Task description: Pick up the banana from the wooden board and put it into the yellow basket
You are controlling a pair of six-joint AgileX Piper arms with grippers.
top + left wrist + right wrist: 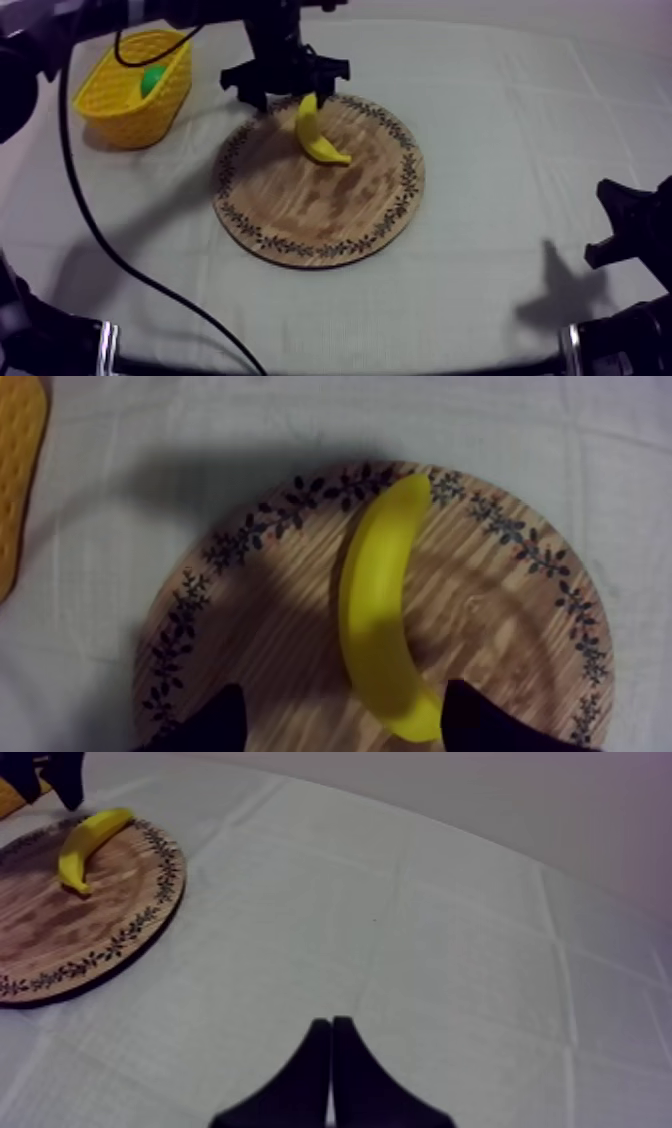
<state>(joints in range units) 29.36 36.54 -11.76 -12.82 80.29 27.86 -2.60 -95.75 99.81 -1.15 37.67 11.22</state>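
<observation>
**A:** Where is the banana?

**B:** The banana (318, 135) lies on the round wooden board (320, 215), on its far half. One tip is at the patterned rim and the other points in toward the middle. It is not in the yellow basket (125, 105).

**A:** And the basket?

**B:** It stands on the tabletop (520, 130) toward the far left, near the board but apart from it. A small green toy fruit (152, 80) sits inside. I cannot tell what kind it is.

**A:** What about the left hand?

**B:** The left hand (345, 726) hangs over the board's far rim, above the banana's rim-side tip. Its two black fingers (215, 726) are spread wide and pinch nothing. From its own camera the banana shows on the wood below, running between the two fingertips. The hand is a little way above it.

**A:** So the banana isn't gripped?

**B:** No. It rests flat on the board.

**A:** And the right hand?

**B:** The right hand (331, 1024) sits low at the right side of the tabletop, over the grey-white cloth and well apart from the board. Its fingers are pressed together into a narrow wedge with nothing between them.
</observation>
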